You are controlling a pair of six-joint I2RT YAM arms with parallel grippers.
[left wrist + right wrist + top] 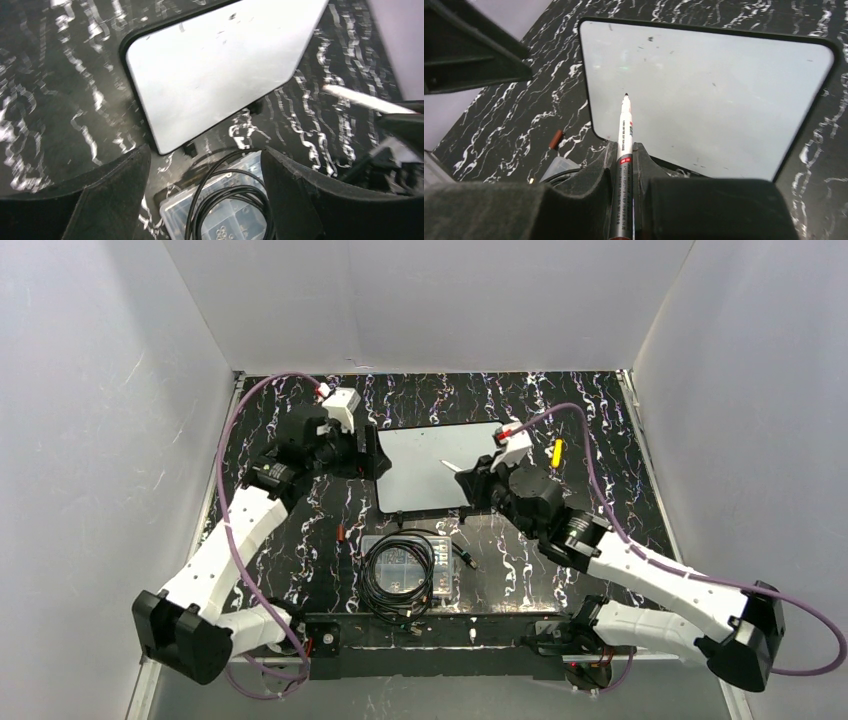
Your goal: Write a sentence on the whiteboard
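Observation:
The whiteboard (430, 465) stands tilted up at the middle back of the table, white with a thin black rim. No sentence shows on it; its face (709, 95) bears only small dark specks. My right gripper (625, 150) is shut on a white and silver marker (624, 125), whose dark tip points over the board's middle. In the top view this gripper (470, 483) sits at the board's right front edge. My left gripper (202, 170) is open with nothing between its fingers, just off the board's (215, 70) left edge (376, 455).
A clear plastic box (405, 568) with a coiled black cable (235, 195) sits in front of the board. A small reddish-brown cap (555, 139) lies on the black marbled table left of the box. A yellow object (557, 452) lies right of the board. White walls surround the table.

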